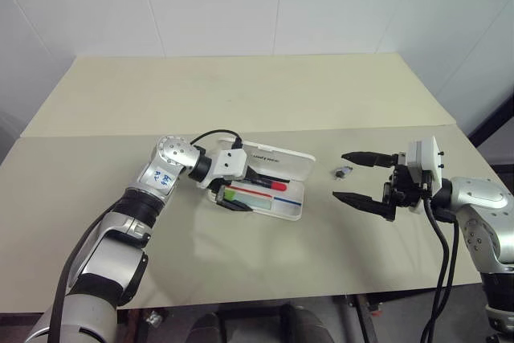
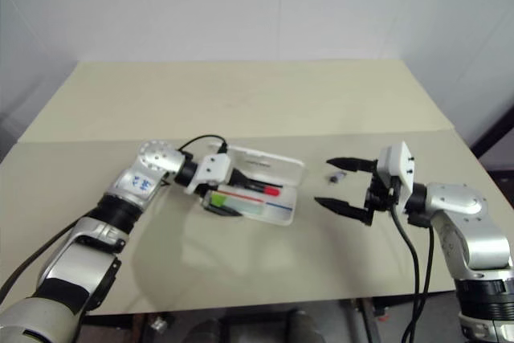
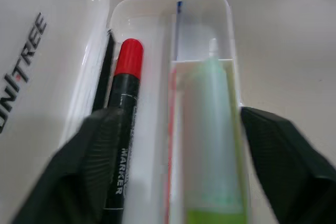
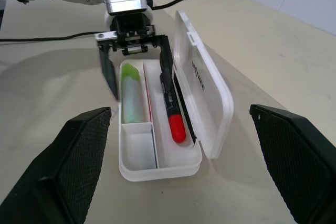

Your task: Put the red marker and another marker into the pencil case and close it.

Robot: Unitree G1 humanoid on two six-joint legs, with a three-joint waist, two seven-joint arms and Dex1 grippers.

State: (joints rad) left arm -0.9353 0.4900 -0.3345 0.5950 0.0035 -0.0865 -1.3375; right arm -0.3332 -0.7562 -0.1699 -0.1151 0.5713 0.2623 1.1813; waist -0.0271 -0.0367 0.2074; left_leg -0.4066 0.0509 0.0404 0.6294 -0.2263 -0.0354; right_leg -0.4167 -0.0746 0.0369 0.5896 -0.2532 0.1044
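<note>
Left gripper (image 4: 135, 59): fingers spread wide, straddling the case's near end, grasping nothing. Case (image 1: 283, 211): one, white, lid raised, mid-table, well clear of every table (image 1: 241, 94) edge. Contents: one red marker (image 4: 172, 106) in the compartment by the lid; one green marker (image 4: 132, 98) in the neighbouring one. Right gripper (image 1: 359, 177): released, fingers parted, empty, hovering right of the case with open table between. Small dark object (image 1: 344, 171): one, beside that gripper's upper finger.
</note>
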